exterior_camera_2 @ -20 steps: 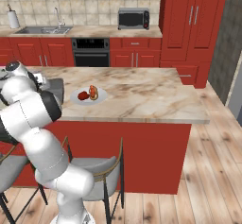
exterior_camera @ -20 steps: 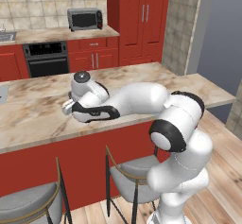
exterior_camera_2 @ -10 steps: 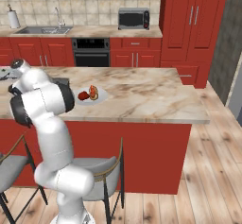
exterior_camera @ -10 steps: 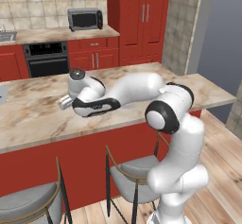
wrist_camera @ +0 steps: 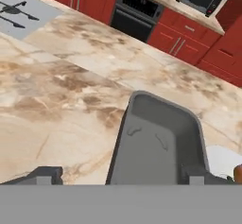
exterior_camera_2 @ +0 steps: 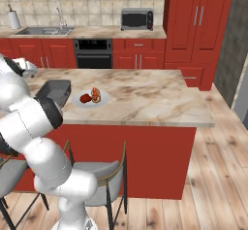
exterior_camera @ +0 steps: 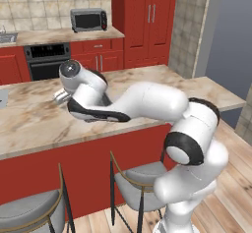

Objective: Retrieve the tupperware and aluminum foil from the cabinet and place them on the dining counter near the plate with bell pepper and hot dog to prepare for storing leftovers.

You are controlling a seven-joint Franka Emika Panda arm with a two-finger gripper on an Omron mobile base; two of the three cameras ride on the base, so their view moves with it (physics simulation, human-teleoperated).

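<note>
Tupperware [wrist_camera: 158, 145] sits upright on the dining counter [wrist_camera: 61, 95], just left of the plate [exterior_camera_2: 90, 98] carrying bell pepper [exterior_camera_2: 85, 98] and hot dog [exterior_camera_2: 96, 94]. Gripper [wrist_camera: 122, 176] is released, jaws spread wide and clear of the tub's near rim, nothing held. Risk: a careless move could catch a fingertip [wrist_camera: 45, 175] on the rim and shove the tub into the plate. Foil not yet on the counter.
</note>
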